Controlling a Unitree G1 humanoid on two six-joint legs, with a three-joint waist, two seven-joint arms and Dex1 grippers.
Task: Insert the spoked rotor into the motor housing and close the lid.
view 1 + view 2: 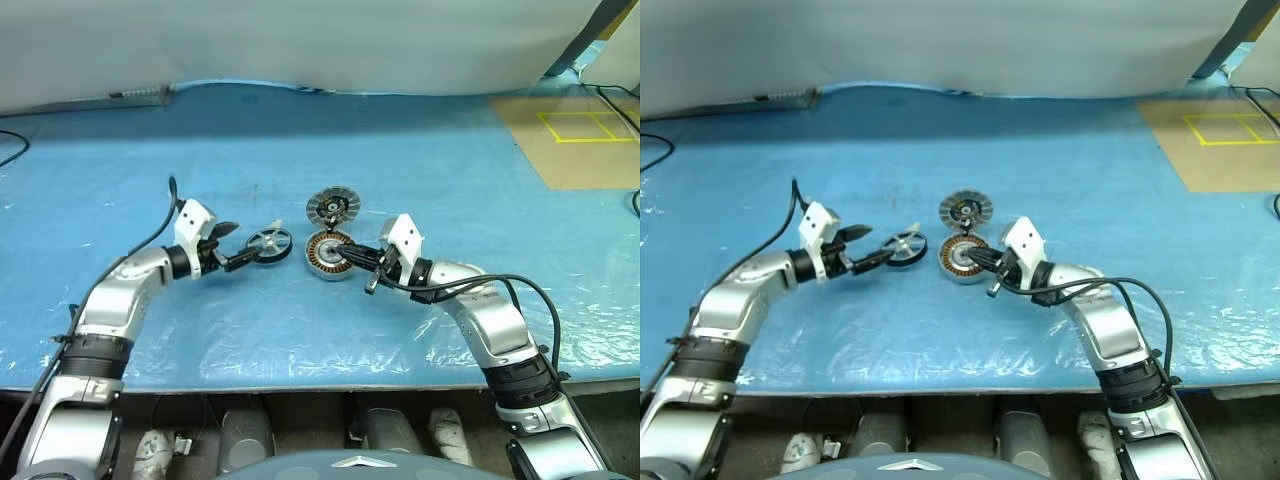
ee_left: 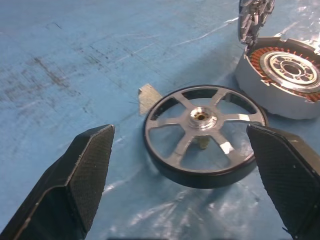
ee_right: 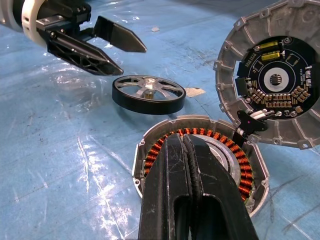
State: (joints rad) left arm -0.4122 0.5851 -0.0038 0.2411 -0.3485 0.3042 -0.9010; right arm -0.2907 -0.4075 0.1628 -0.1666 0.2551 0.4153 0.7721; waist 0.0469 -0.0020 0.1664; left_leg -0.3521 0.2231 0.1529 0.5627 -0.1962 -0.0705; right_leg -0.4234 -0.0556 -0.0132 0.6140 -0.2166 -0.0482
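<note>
The spoked rotor (image 1: 269, 243), a dark wheel with silver spokes and hub, lies flat on the blue sheet left of the motor housing (image 1: 329, 255). The housing is a silver cup with copper windings (image 3: 155, 152). Its finned lid (image 1: 333, 207) stands tipped open at the far side, circuit face showing (image 3: 272, 80). My left gripper (image 1: 250, 242) is open just left of the rotor, one finger (image 2: 85, 180) on each side of it, apart from it. My right gripper (image 3: 182, 142) is shut on nothing, its tips over the housing's windings near the hub.
A blue plastic sheet (image 1: 300, 130) covers the table, whose front edge (image 1: 300, 385) runs close to me. A brown board with a yellow taped square (image 1: 585, 135) lies at the back right. A small tape scrap (image 2: 148, 96) sits beside the rotor.
</note>
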